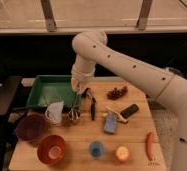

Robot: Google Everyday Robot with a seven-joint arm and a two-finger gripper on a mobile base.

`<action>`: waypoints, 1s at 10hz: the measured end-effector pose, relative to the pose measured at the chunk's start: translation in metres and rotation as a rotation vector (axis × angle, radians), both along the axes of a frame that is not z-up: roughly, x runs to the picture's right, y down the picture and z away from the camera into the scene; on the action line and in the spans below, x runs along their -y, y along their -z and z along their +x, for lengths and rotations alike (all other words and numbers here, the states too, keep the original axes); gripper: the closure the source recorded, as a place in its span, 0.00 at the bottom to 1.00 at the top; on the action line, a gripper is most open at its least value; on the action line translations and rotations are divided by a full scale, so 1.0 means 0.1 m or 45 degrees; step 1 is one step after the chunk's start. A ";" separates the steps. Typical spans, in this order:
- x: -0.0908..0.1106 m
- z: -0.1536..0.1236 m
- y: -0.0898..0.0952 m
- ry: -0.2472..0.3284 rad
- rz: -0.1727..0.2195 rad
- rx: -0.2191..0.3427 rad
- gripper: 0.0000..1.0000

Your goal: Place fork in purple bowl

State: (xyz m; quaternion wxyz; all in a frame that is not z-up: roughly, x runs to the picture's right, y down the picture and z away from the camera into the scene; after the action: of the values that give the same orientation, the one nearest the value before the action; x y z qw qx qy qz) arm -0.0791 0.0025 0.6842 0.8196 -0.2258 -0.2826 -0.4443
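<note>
The fork is a thin dark grey utensil held in my gripper, hanging down at the green tray's right edge. The longer black-handled utensil lies to its right. My gripper hangs from the white arm at the tray's right edge. The purple bowl sits at the table's left, in front of the tray and well to the left of the gripper.
Green tray at the back left. A white cup stands between fork and purple bowl. An orange bowl, small blue cup, round yellow fruit and a red item line the front. Blue pad, black object and grapes are on the right.
</note>
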 end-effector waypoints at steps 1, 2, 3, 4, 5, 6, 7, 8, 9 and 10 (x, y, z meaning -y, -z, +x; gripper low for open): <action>0.03 -0.28 -0.01 0.033 0.007 0.060 1.00; 0.05 -0.47 -0.01 0.055 0.016 0.101 1.00; 0.08 -0.70 0.02 0.084 0.031 0.157 1.00; 0.11 -0.86 0.05 0.106 0.043 0.203 1.00; 0.11 -1.05 0.09 0.133 0.056 0.257 1.00; 0.09 -1.22 0.13 0.154 0.063 0.311 1.00; 0.02 -1.39 0.17 0.174 0.072 0.362 1.00; -0.05 -1.50 0.21 0.190 0.079 0.402 1.00; -0.15 -1.59 0.22 0.203 0.081 0.446 1.00; -0.25 -1.66 0.20 0.207 0.079 0.481 1.00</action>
State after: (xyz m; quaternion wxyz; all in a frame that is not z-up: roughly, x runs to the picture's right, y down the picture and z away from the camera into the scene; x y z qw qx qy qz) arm -0.2451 0.0279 0.6643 0.7201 -0.1351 -0.3982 -0.5520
